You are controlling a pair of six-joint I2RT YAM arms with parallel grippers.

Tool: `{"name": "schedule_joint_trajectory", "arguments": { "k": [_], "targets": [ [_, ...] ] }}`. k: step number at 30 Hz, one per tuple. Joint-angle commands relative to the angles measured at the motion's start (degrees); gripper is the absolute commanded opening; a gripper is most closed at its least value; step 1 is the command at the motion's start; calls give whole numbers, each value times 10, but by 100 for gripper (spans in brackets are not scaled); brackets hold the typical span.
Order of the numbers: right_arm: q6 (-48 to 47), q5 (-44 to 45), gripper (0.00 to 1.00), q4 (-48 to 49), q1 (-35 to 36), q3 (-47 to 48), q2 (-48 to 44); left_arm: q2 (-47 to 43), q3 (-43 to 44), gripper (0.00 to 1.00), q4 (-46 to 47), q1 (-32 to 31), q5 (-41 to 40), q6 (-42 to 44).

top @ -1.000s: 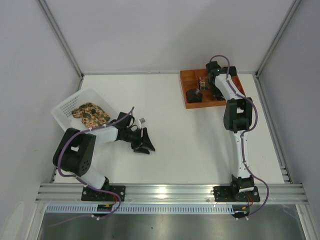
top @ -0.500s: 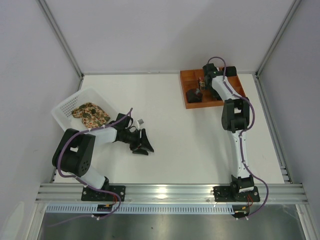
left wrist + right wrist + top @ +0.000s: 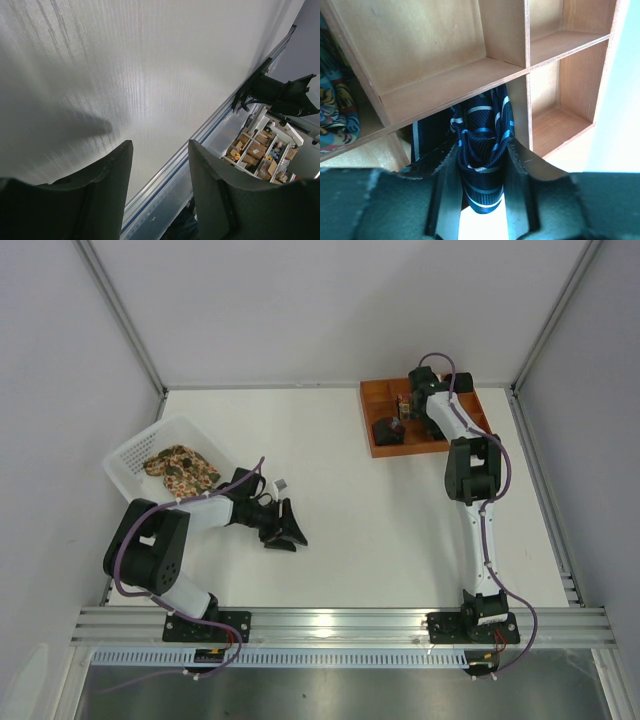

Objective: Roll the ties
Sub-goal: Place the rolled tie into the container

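Note:
My right gripper (image 3: 482, 150) is shut on the navy tie (image 3: 482, 172) with pale-blue stripes. The tie is bunched between the fingers and runs on into a compartment of the orange tray (image 3: 435, 95). In the top view this gripper (image 3: 402, 410) is over the tray (image 3: 372, 398) at the far right. The tan floral tie (image 3: 180, 466) lies bunched in the white basket (image 3: 128, 452) at the left. My left gripper (image 3: 289, 530) is open and empty, low over the bare table to the right of the basket. In its wrist view (image 3: 160, 150) only the table and its metal rail show between the jaws.
A dark bundle (image 3: 387, 431) sits in the tray's near-left compartment, beside the right gripper. A colourful fabric piece (image 3: 334, 112) fills a neighbouring compartment. The table's near rail (image 3: 210, 125) runs ahead of the left gripper. Grey walls close in the table.
The right wrist has shifted slightly over the tray's far part, still holding the navy tie. The left gripper has barely moved and stays open.

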Motion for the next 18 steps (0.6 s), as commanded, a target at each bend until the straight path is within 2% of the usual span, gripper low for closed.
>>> {"name": "schedule_joint_trajectory", "arguments": {
  "k": [1, 9, 18],
  "targets": [
    [11, -41, 38, 20, -5, -13, -3, -17, 1, 55, 14, 6, 9, -8],
    [10, -69, 50, 18, -1, -10, -30, -19, -1, 55, 13, 6, 3, -8],
    [14, -76, 57, 13, 0, -8, -48, -29, -19, 55, 31, 6, 1, -21]
  ]
}}
